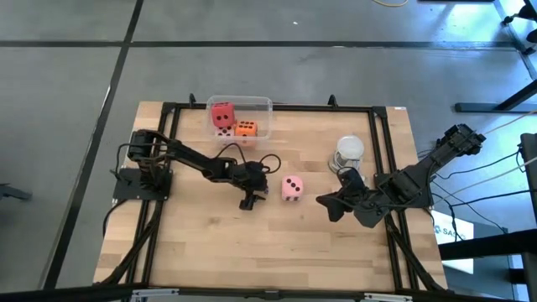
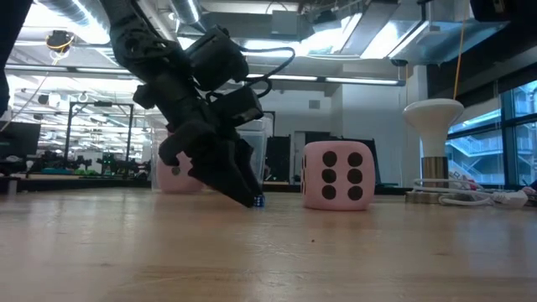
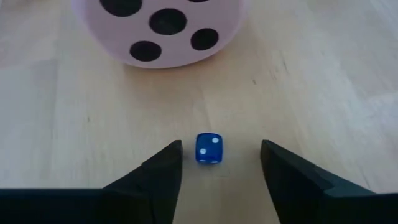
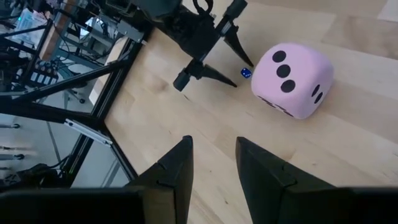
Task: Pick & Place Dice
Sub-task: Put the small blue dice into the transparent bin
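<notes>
A: So, how far along?

B: Partly. A red die (image 1: 222, 115) and an orange die (image 1: 246, 128) lie in the tub (image 1: 265, 105) at the far edge. The pink die (image 1: 292, 187) sits mid-table, not yet moved.

A: The grippers?

B: The left gripper (image 3: 220, 163) is down at the table, fingers apart around a tiny blue die (image 3: 209, 148), not touching it, just beside the pink one. The right gripper (image 4: 213, 163) waits nearby, fingers parted, empty. A white lamp (image 1: 349, 150) stands near it.
</notes>
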